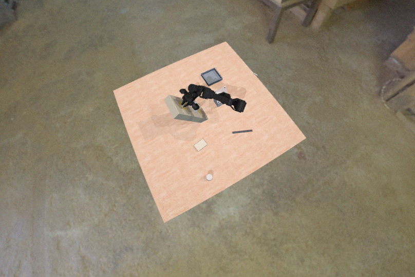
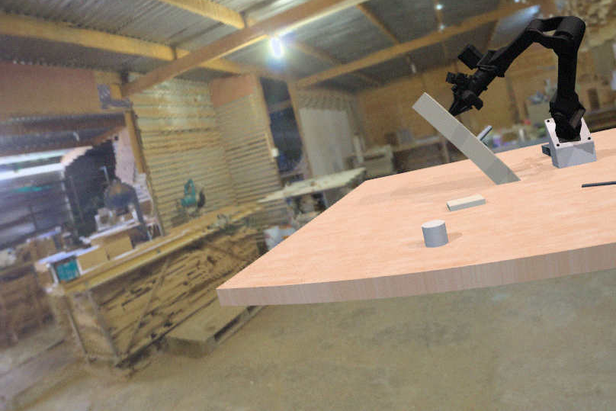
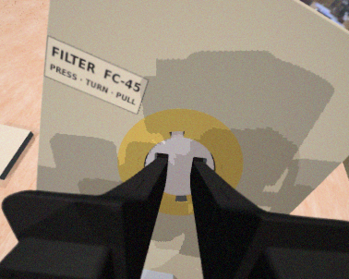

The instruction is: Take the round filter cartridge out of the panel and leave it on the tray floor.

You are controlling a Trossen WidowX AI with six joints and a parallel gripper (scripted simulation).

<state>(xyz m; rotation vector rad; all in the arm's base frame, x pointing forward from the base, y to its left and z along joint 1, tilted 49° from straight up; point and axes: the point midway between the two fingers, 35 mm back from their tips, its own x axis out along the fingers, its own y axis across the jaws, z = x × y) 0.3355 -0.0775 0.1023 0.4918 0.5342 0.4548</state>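
Observation:
The pale round filter cartridge (image 3: 179, 180) sits in the sloping beige service panel (image 3: 100, 23) (image 2: 457, 140), inside a yellow ring (image 3: 229, 162). Notches show at the top and bottom of its rim. My gripper (image 3: 179, 161) (image 2: 451, 113) (image 1: 183, 105) is at its face, with one fingertip in each dark slot. The fingers stand close together against the web between the slots, shut on the cartridge. The fingertips' depth in the slots is hidden. The blue-grey tray (image 1: 215, 82) lies on the table, off to the side of the panel.
A grey bar (image 2: 485, 134) sticks out from the panel's lower face. A cream block (image 1: 200, 144) (image 2: 466, 203) (image 3: 7, 150), a pale cylinder (image 1: 209, 177) (image 2: 434, 235) and a dark strip (image 1: 242, 131) (image 2: 599, 184) lie elsewhere on the table.

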